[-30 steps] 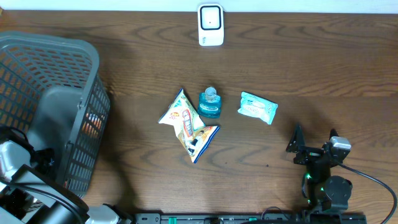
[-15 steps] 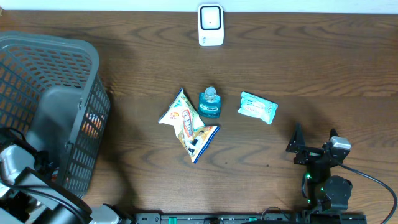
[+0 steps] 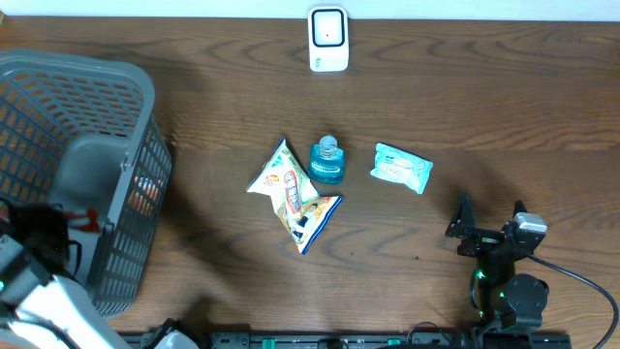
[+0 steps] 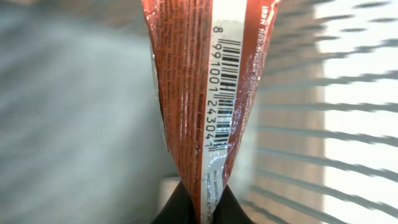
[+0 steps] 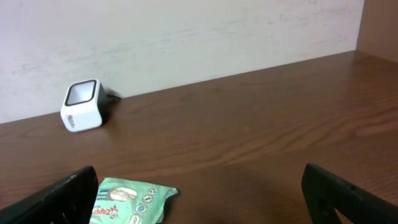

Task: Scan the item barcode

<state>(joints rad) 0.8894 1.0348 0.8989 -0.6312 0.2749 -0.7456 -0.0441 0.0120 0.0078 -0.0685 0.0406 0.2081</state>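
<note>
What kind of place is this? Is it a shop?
It looks like a pretend shop checkout on a wooden table, probably a robot test setup. There is a white barcode scanner, a grey shopping basket and a snack bag, and a red packet shows its barcode.

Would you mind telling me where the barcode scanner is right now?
The scanner stands at the far edge of the table, top centre in the overhead view, straight beyond the small blue bottle; nothing touches it.
</note>
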